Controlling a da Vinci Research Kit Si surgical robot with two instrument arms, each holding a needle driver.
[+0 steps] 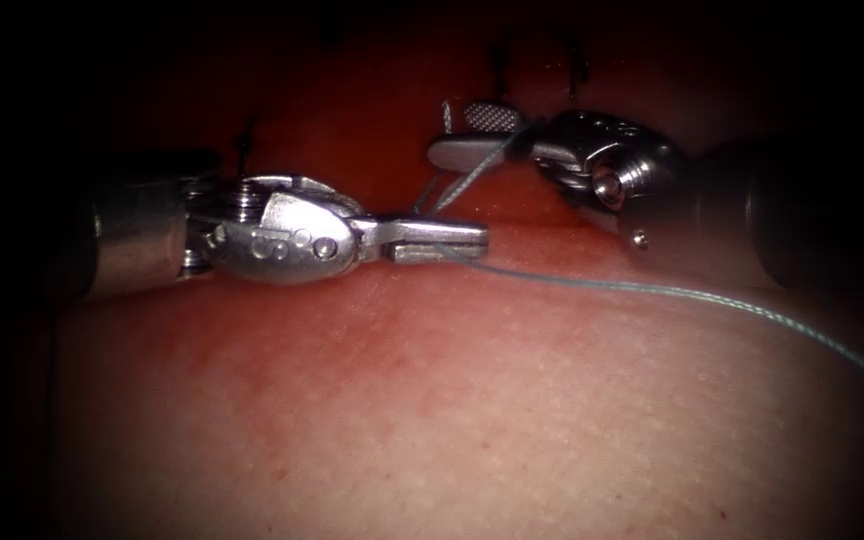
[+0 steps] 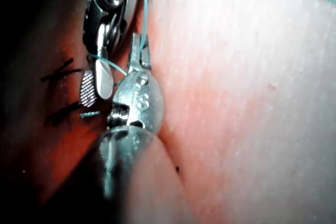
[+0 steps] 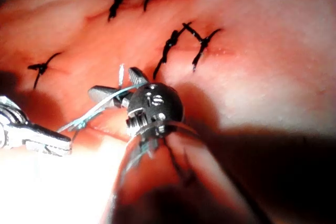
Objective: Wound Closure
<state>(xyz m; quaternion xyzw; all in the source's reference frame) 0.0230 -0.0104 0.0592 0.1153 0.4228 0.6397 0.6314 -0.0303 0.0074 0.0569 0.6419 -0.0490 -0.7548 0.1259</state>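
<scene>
Pale tissue (image 1: 452, 420) sits closest to the endoscope, bare and smooth, and just beyond it the action. Left end effector (image 1: 452, 240) comes in flat from the left, jaws pressed together and pinching the blue-grey thread (image 1: 652, 290), which trails off long to the right and down across the tissue. Right end effector (image 1: 472, 135) sits just behind and right of it, jaws spread, with thread running across the gap between them down toward the left tool's tip. No needle that I can make out, so I can't place it. Dark finished stitches (image 3: 181, 45) line the cut (image 3: 220, 52) beyond both tools in the right wrist view.

Judging by this, it's thread handling near the cut: keep the left grip firm, keep tension gentle and along the thread's own line, and don't let the strand snag on the open jaws. Thread's long axis lies roughly left to right, sagging toward the lower right.
</scene>
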